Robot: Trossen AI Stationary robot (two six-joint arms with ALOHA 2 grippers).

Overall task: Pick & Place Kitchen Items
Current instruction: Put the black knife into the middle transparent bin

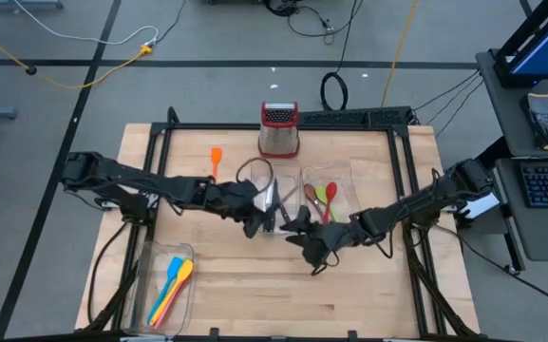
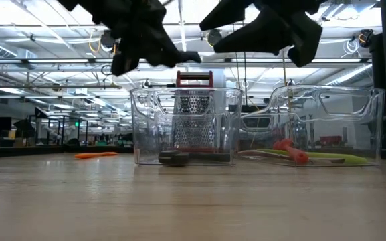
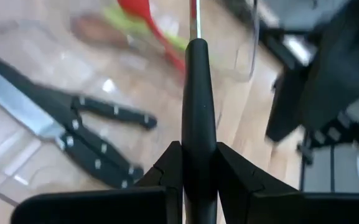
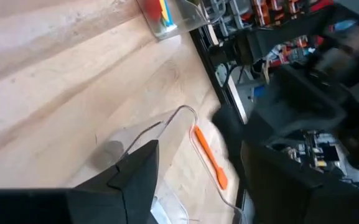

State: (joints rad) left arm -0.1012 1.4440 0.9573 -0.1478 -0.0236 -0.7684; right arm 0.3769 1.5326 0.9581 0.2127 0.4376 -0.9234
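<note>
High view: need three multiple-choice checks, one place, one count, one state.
1. Where is the lone orange spatula?
A) in a tray
B) on bare table, near the grater
C) in a gripper
2. How many clear trays are on the table?
A) one
B) two
C) three
3. What state is the left gripper in?
A) open, empty
B) shut on a black handle
C) out of view
Answers: B, it lies on wood outside every tray; C, two sit mid-table and one at the left front; B, the handle is clamped in the left wrist view.
</note>
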